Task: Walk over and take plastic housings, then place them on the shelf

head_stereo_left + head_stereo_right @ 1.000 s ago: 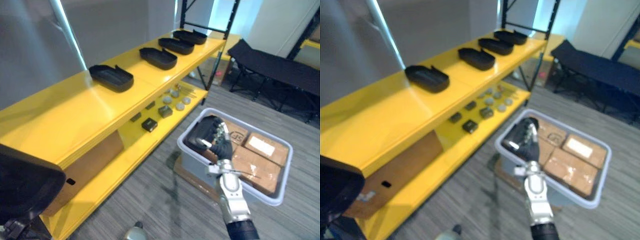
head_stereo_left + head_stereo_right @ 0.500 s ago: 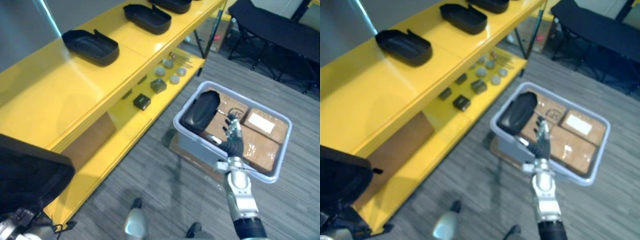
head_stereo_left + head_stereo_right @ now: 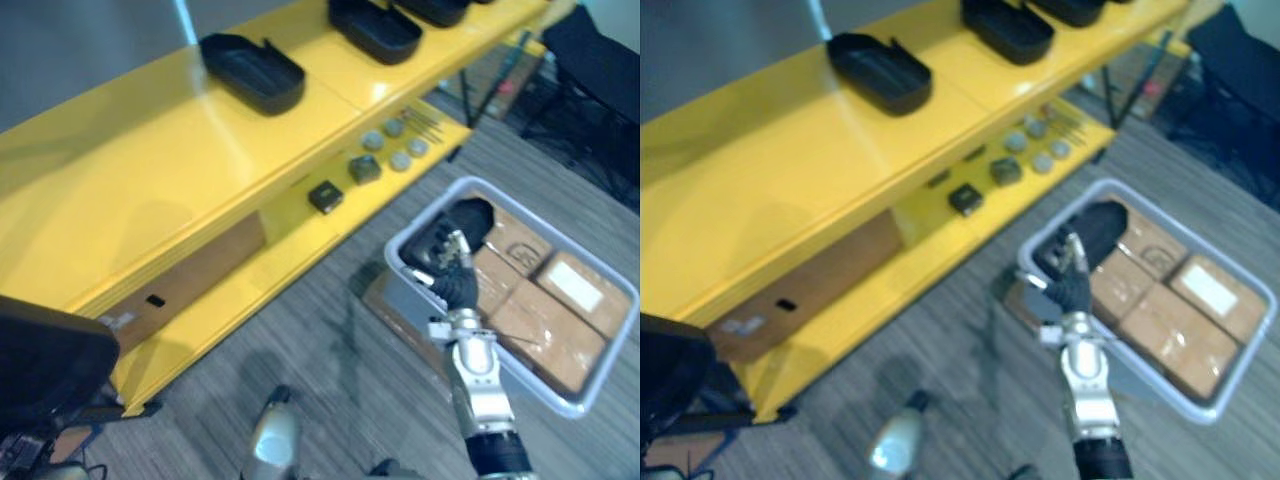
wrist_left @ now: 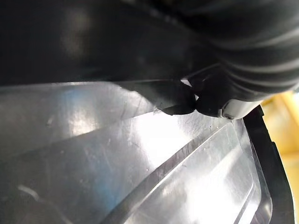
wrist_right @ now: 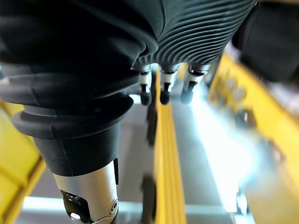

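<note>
A large black plastic housing (image 3: 45, 365) sits at the lower left of the eye views. The left wrist view shows its glossy inside (image 4: 140, 154) right against my left hand (image 4: 243, 56), whose fingers are partly hidden. More black housings (image 3: 252, 72) (image 3: 376, 22) lie in a row on the top of the yellow shelf (image 3: 150, 170). Another housing (image 3: 474, 214) leans at the left end of a grey bin (image 3: 560, 238) on the floor. My right hand (image 3: 452, 278) is raised in front of the bin's near-left corner, fingers (image 5: 164, 91) straight, holding nothing.
Cardboard boxes (image 3: 545, 320) fill most of the bin. Small dark blocks (image 3: 325, 195) and round parts (image 3: 400, 150) lie on the lower shelf, and a brown carton (image 3: 190, 270) sits under the top board. A black cot (image 3: 600, 50) stands at the far right.
The whole picture has shifted, so the camera has moved. My right hand stays raised and open, now in front of the bin's near-left corner rather than further along its near rim.
</note>
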You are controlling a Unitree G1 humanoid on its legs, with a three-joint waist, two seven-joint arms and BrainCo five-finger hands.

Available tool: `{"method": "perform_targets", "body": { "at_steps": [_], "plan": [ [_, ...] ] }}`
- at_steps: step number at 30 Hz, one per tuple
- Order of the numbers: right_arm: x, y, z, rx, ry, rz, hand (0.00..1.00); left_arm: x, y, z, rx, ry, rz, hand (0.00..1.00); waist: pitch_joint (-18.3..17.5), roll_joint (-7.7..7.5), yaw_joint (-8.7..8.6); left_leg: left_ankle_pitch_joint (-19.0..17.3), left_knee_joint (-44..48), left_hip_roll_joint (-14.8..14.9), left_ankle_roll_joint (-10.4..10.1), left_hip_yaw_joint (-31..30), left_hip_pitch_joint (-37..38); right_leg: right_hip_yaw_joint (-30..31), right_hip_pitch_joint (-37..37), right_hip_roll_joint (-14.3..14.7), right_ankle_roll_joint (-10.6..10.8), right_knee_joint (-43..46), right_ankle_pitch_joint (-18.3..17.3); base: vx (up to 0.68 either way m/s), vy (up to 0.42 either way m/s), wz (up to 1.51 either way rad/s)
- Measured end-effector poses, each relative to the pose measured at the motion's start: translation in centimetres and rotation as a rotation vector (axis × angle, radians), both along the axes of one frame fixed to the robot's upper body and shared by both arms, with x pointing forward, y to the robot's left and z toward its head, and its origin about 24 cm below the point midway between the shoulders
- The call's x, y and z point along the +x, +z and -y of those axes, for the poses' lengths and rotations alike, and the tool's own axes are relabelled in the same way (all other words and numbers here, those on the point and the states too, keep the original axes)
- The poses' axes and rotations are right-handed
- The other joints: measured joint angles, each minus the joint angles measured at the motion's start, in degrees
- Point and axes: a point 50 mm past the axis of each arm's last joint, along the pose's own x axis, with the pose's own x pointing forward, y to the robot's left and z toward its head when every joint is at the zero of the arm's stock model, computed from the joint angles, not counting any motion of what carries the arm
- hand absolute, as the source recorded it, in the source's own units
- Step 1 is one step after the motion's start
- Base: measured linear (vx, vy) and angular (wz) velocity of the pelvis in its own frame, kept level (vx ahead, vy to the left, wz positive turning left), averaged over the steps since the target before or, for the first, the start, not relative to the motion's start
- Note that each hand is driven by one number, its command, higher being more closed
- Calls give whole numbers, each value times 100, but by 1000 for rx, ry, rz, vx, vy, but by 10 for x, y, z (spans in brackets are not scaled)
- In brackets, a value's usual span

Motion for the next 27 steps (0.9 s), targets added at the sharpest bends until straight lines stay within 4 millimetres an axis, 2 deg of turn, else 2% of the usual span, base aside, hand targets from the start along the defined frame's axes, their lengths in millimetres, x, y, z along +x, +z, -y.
{"method": "perform_targets", "body": {
  "at_steps": [3,5,9,11,15,16,19,20,22,25,26,27],
  "plan": [
    [1,-2,0,-21,-30,-8,0,3,5,-1,49,-61,-27,100,-7,-33,119,283,-215,-239,36,-259,-36,-178,113,-154,-2,126,2,50,36,82],
    [1,-3,1,-21,-34,-10,0,3,6,0,59,-74,-33,100,-10,-27,95,376,-204,-278,68,-188,-81,-109,112,-225,-3,308,2,27,44,55],
    [-3,-6,6,-22,-53,-22,0,9,10,4,80,-130,-29,100,-21,-46,77,453,-205,-295,92,-58,-71,634,42,-247,-10,576,1,-21,17,22],
    [-5,-6,11,-27,-70,-24,0,16,11,6,85,-166,-22,100,-21,-53,32,542,-344,-286,94,-25,-98,771,-9,-239,-108,547,-57,-80,-12,1],
    [-6,-7,12,-39,-73,-23,0,27,14,11,99,-228,-13,100,-22,-54,-93,653,-570,-83,146,499,-90,1083,-31,-167,-110,222,-58,-125,-3,-23],
    [-6,-7,12,-42,-65,-22,0,32,14,14,102,-247,-11,100,-22,-53,-170,714,-621,22,144,705,-103,1128,-57,-131,-118,148,-63,-190,-14,-28],
    [-5,-4,12,-52,-54,-11,0,39,17,16,99,-264,20,100,-15,-55,-236,846,-691,88,113,755,-218,1281,-201,-64,-282,53,-234,-118,-32,-11],
    [-3,-1,12,-53,-51,0,0,40,18,16,98,-259,29,100,-6,-60,-242,869,-667,99,97,788,-299,1362,-291,-59,-222,51,-302,-85,-37,-12],
    [-1,2,13,-55,-54,10,0,41,18,16,96,-256,35,100,38,-16,-246,870,-620,137,93,847,-318,1373,-291,-36,-201,54,-312,-61,-23,-4],
    [0,8,19,-51,-84,37,0,39,23,17,120,-257,51,100,86,-40,-228,735,-248,103,115,875,-485,1349,-274,-70,-165,207,-492,-29,16,13],
    [0,10,21,-48,-91,47,0,38,26,18,135,-261,59,100,127,-117,-219,632,-2,42,171,903,-542,1320,-227,-155,-162,224,-528,11,93,26],
    [-2,10,24,-44,-112,47,0,38,31,20,161,-268,71,100,176,-205,-228,346,429,-44,448,1053,-609,1217,-62,-171,-138,306,-498,52,121,36]
  ]
}}
